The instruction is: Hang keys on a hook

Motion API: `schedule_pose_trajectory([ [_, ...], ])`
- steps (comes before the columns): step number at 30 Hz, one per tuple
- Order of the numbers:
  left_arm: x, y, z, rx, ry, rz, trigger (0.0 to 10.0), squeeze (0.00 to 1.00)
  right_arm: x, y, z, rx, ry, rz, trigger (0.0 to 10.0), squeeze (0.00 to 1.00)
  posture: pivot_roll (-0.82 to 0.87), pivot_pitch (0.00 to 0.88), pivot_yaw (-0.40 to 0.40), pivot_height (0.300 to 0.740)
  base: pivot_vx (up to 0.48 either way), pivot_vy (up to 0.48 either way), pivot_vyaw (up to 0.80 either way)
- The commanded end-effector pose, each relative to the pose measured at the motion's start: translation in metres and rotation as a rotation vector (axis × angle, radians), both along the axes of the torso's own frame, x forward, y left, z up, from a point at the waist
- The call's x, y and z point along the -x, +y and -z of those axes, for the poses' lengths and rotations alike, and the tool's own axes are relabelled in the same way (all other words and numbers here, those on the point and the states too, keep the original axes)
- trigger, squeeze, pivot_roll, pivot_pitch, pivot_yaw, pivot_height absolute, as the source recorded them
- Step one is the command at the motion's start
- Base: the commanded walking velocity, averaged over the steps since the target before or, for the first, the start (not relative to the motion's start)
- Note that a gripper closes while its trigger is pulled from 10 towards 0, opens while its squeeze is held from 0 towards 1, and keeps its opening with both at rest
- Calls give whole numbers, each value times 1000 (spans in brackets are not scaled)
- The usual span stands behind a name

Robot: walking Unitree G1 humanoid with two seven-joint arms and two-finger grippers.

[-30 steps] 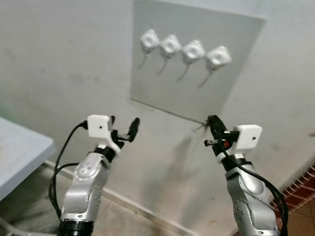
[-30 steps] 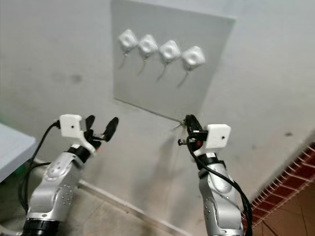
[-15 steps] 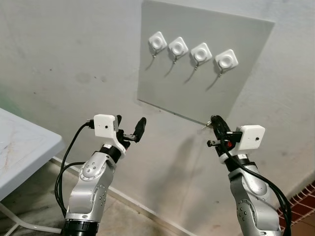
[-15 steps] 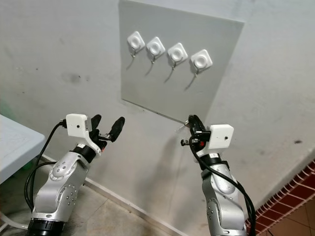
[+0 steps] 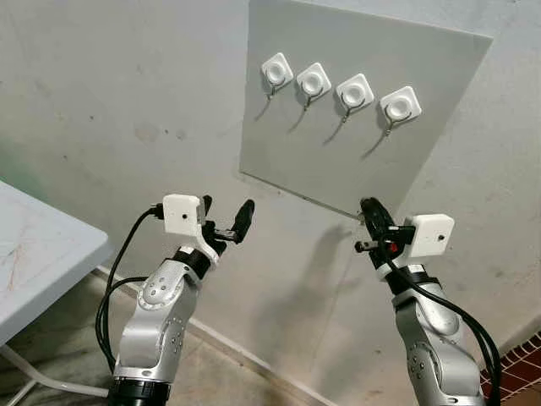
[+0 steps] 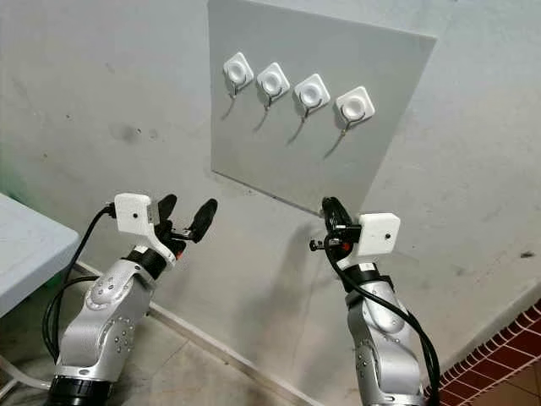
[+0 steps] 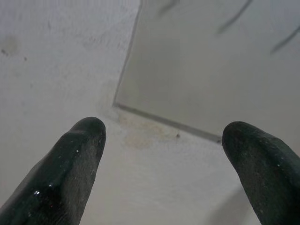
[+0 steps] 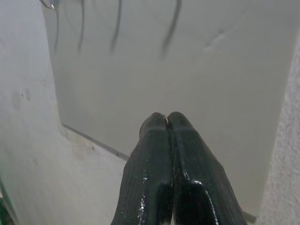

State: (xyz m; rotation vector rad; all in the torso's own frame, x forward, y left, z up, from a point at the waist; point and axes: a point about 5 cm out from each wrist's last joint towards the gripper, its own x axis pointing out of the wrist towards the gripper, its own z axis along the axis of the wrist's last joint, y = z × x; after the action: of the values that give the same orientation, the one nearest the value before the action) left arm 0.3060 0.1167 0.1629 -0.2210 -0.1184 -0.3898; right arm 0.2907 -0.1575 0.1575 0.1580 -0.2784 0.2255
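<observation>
Four white hooks (image 5: 313,81) sit in a row on a grey panel (image 5: 338,161) fixed to the pale wall (image 5: 101,85), each a square pad with a thin metal hook hanging under it, and nothing hangs on any of them. Both my arms are raised toward the wall, below that row. My right fingers (image 8: 154,154) are pressed tight together, tip against tip, and point up at the panel's lower edge, well under the hook furthest to my right. A tiny pale glint shows in the seam between the tips, too small for me to say what it is; the keys themselves I cannot make out. My left fingers (image 7: 70,164) are spread wide with nothing between them, aimed at the wall just below the panel's lower left corner, which shows in the gap between the two black tips. A black cable (image 5: 114,279) loops down from my left wrist along the silver arm. Off to my left, the corner of a white tabletop (image 5: 34,262) juts in, and the floor (image 5: 59,355) below it is tiled.
</observation>
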Motion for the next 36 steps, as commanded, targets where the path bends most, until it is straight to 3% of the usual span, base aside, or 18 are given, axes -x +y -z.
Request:
schedule_pose_trajectory([
  [1,2,-9,-13,-8,-52,59,10000,0,3,0,-15,-9,-82,-12,10000,0,19,0,-92,740,0,0,0],
  [19,12,-44,-39,-66,-159,273,10000,0,-1,0,-38,-35,-174,7,10000,0,17,0,-89,740,0,0,0],
  [36,10,-52,-49,-69,-179,331,10000,0,-15,2,-68,-10,-276,-33,10000,0,0,0,-67,740,0,0,0],
])
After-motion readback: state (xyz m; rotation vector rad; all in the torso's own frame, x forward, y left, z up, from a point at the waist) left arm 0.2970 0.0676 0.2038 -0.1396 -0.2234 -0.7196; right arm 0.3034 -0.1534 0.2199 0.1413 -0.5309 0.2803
